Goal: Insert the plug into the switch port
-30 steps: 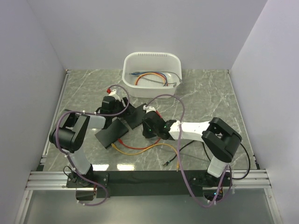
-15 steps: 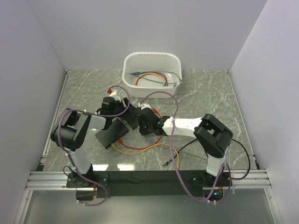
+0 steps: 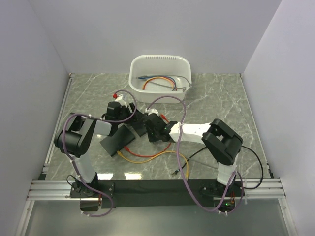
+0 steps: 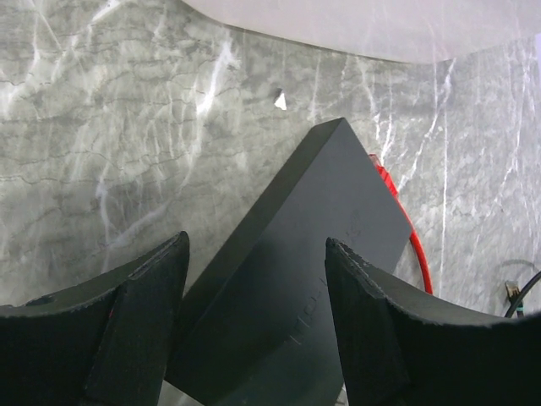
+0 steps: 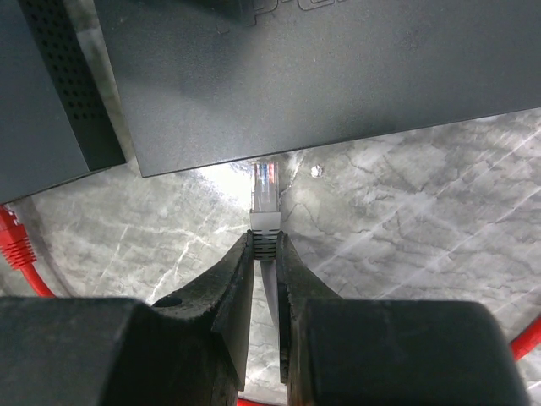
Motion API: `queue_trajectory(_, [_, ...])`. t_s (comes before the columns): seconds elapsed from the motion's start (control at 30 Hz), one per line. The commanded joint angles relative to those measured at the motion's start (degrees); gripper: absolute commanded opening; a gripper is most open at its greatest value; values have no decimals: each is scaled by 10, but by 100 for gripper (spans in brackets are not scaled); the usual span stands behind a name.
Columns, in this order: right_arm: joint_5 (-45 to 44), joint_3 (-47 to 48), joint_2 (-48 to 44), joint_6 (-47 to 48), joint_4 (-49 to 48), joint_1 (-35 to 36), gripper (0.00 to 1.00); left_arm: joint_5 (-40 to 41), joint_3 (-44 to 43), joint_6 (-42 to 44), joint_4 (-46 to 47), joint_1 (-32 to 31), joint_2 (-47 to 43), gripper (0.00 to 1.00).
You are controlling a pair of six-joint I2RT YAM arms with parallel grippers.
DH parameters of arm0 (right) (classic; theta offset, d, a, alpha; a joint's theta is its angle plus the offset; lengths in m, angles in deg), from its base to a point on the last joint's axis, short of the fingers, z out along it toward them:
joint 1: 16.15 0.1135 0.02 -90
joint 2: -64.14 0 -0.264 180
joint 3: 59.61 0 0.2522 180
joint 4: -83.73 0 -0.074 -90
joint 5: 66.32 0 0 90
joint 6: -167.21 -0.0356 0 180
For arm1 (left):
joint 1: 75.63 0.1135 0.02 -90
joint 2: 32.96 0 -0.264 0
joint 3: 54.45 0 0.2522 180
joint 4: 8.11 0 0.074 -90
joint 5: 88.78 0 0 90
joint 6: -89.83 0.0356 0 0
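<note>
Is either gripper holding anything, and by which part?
Right gripper pinches the plug by its rear boot, clear tip free. Left gripper open astride the switch, holding nothing.

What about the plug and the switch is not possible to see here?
- Right wrist view: the port is hidden under the top of the switch, so whether the tip of the plug, held by the right gripper, is inside is unclear.
- Top view: the plug is too small and covered by that gripper.
- Left wrist view: the switch's near end is hidden by the left gripper and the bottom edge; contact is unclear.
</note>
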Motion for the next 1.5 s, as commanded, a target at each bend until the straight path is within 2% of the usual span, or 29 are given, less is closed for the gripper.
queue_trajectory(0.0, [-15, 34, 5, 11, 6, 3, 0, -18, -18, 9, 5, 4, 15, 71])
queue_trajectory(0.5, [-14, 85, 38, 20, 25, 5, 0, -29, -10, 15, 17, 4, 30, 70])
queue_trajectory(0.87, [-59, 87, 34, 43, 26, 5, 0, -31, -10, 21, 15, 4, 36, 70])
queue_trajectory(1.47, [-45, 95, 30, 147, 17, -1, 0, -31, -12, 32, 9, 4, 45, 70])
